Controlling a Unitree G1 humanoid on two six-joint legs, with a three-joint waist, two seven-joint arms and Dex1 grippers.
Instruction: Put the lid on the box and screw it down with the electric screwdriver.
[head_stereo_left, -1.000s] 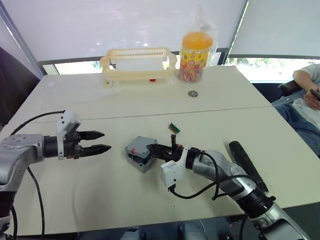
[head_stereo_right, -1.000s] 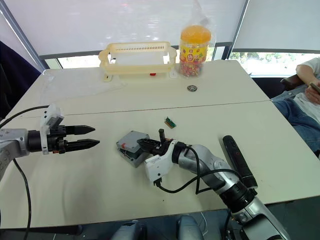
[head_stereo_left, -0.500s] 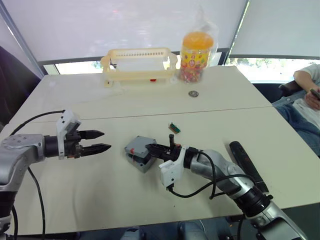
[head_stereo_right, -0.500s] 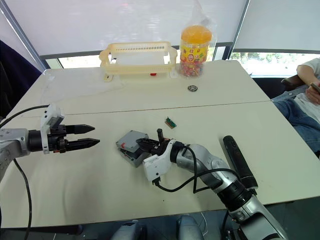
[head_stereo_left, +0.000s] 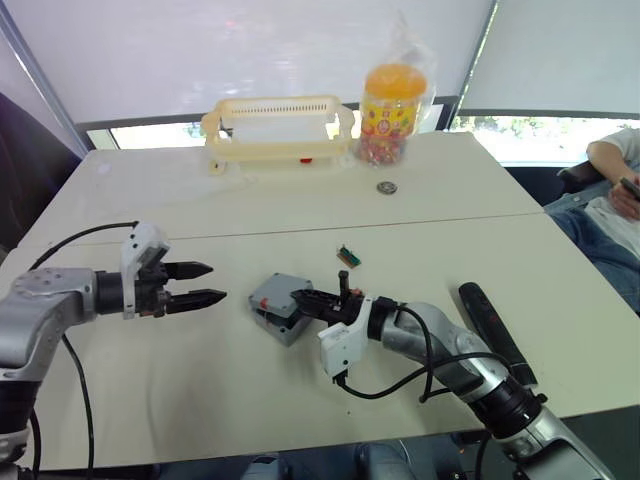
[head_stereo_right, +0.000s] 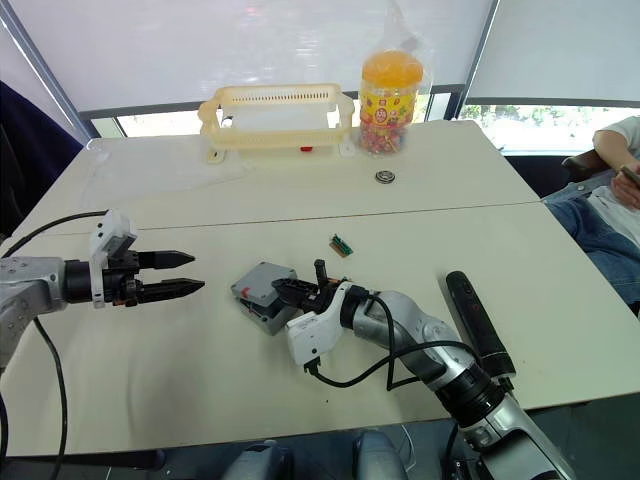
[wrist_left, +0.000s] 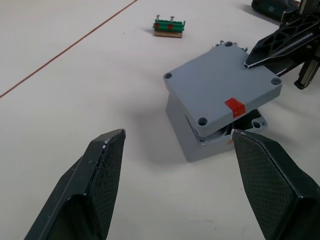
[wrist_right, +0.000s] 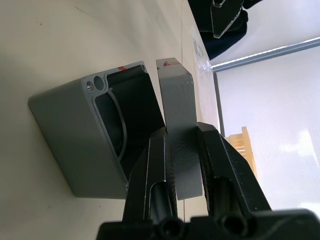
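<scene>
The flat grey square plastic lid (wrist_left: 221, 89) with a red mark sits tilted and askew over the small hollow grey plastic box (wrist_left: 202, 138), one edge raised; the long black cylindrical electric screwdriver (head_stereo_left: 496, 332) lies well apart on the table.

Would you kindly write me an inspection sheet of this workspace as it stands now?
Surface: pale table with a seam running across it.
Job's things: lid sits askew and tilted on the box, not seated; electric screwdriver lies at the table's right edge.
Clutter: cream basket, bagged orange-lidded jar, small round metal piece, small green part.
Grippers: right gripper pinches the lid's edge; left gripper open, off the box's left side.
Cables: black cables loop along both arms.
Surroundings: blinds over windows; a seated person at far right.
</scene>
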